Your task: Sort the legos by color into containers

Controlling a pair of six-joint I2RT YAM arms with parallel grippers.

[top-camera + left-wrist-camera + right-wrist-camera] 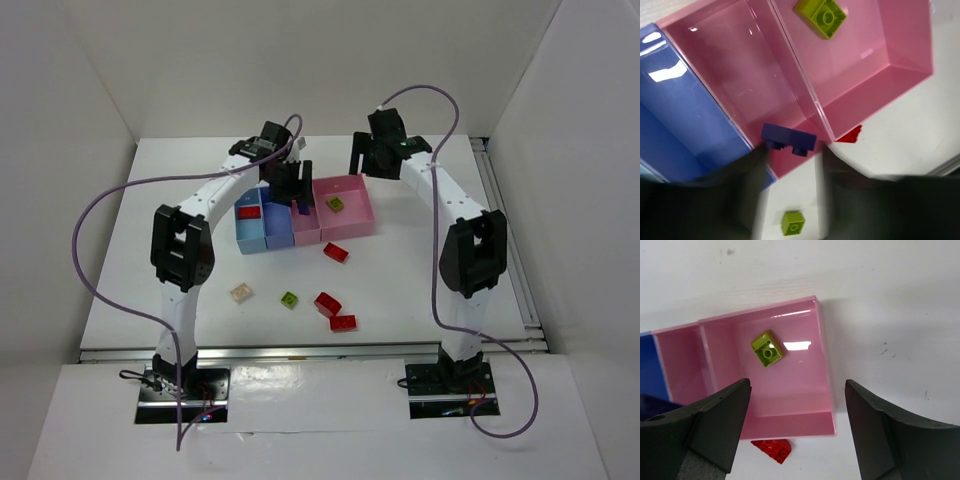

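The containers stand in a joined row: light blue [250, 232], darker blue [277, 232], pink [306, 230] and wider pink [352, 218]. My left gripper [297, 198] [792, 160] hangs over the narrow pink bin's near wall. Its blurred jaws stand well open, with a dark purple lego [788, 138] [300, 210] at their tips and a sliver of gap at its right end. A lime green lego [822, 17] [767, 349] lies in the wider pink bin [815, 405]. My right gripper [372, 155] [797, 425] is wide open and holds nothing, above that bin.
One red lego [248, 212] lies in the light blue bin. On the table in front of the bins lie a red lego [336, 253] [772, 449], a cream one [240, 293], a lime green one [290, 299] [793, 223] and two more red ones [327, 303] [343, 322].
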